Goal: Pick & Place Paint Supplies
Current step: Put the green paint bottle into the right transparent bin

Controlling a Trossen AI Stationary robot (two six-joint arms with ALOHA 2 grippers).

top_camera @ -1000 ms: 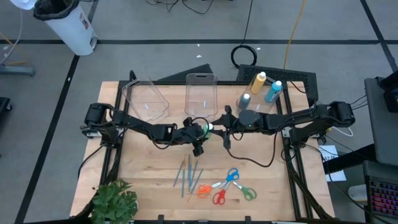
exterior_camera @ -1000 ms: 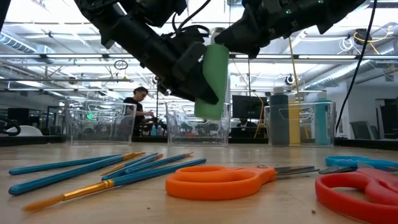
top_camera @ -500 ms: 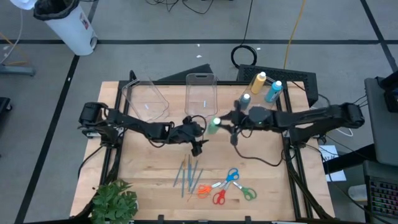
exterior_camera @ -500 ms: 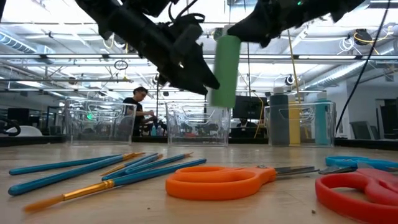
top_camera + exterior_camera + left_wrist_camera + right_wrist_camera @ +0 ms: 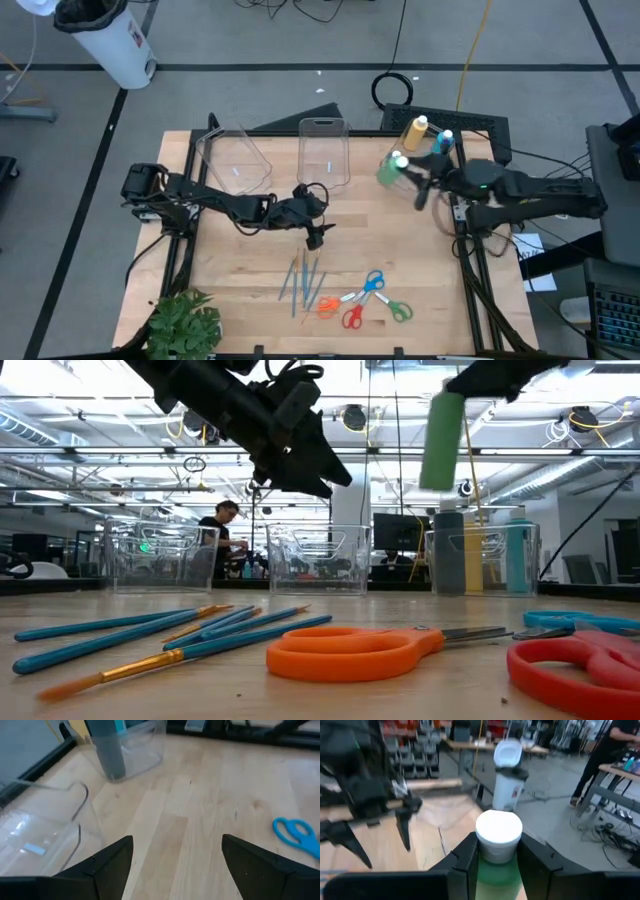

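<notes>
My right gripper (image 5: 499, 862) is shut on a green, white-capped paint bottle (image 5: 388, 171), high above the table by the clear bin (image 5: 436, 165) at the right far corner. That bin holds the yellow (image 5: 412, 132), blue (image 5: 441, 147) and grey-blue (image 5: 110, 750) bottles. My left gripper (image 5: 318, 237) hangs open over the table's middle, touching nothing. Thin brushes (image 5: 303, 280) and several small scissors (image 5: 366, 300) lie flat near the near edge. My right gripper pinches the green bottle's upper body (image 5: 496, 870), just below the white cap (image 5: 499, 829), with one finger (image 5: 465, 862) on each side. The fingers come from the table's right side. The bottle (image 5: 441, 440) is lifted clear, hanging nearly upright below the gripper.
Two more clear bins (image 5: 235, 160) (image 5: 323, 152) stand at the far edge. A leafy plant (image 5: 183, 325) sits at the near left corner. Bare wood shows between the left gripper and the bottle bin. A person (image 5: 222, 530) stands in the room beyond.
The left gripper has let go of the green bottle and risen slightly. The right gripper, keeping hold, has carried the bottle from the table's middle toward the right far corner, up to the bin with the other bottles.
</notes>
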